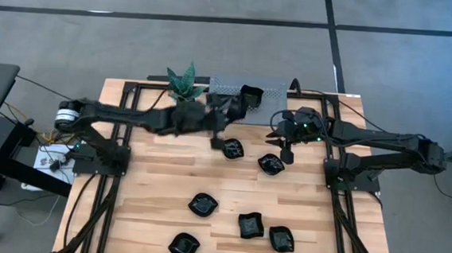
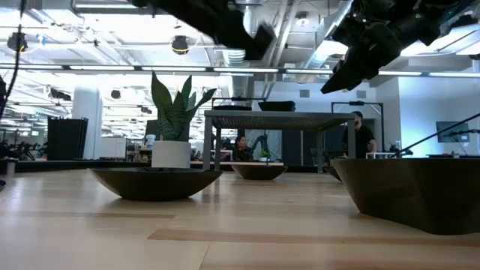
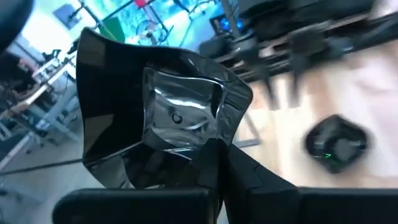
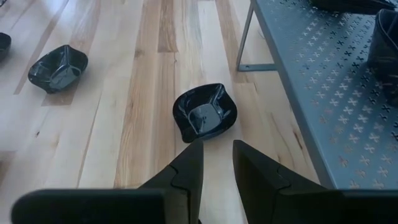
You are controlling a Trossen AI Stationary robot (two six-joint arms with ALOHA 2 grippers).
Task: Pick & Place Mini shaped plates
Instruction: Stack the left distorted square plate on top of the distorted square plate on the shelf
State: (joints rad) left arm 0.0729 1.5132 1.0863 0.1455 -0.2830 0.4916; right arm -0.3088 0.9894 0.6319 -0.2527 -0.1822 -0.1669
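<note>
The mini shaped plates look light, stiff and slick — glossy black dishes with raised, wavy or pinched rims, likely brittle if dropped — so the rim wall is the sensible place to pinch, one finger inside and one outside. The left claw is clamped on the rim of one square dish, carried in the air near the grey perforated rack at the far edge of the table. The right claw hovers with its fingers slightly apart just short of another dish lying on the wood beside the rack — four of the remaining dishes sit scattered across the near half of the table.
</note>
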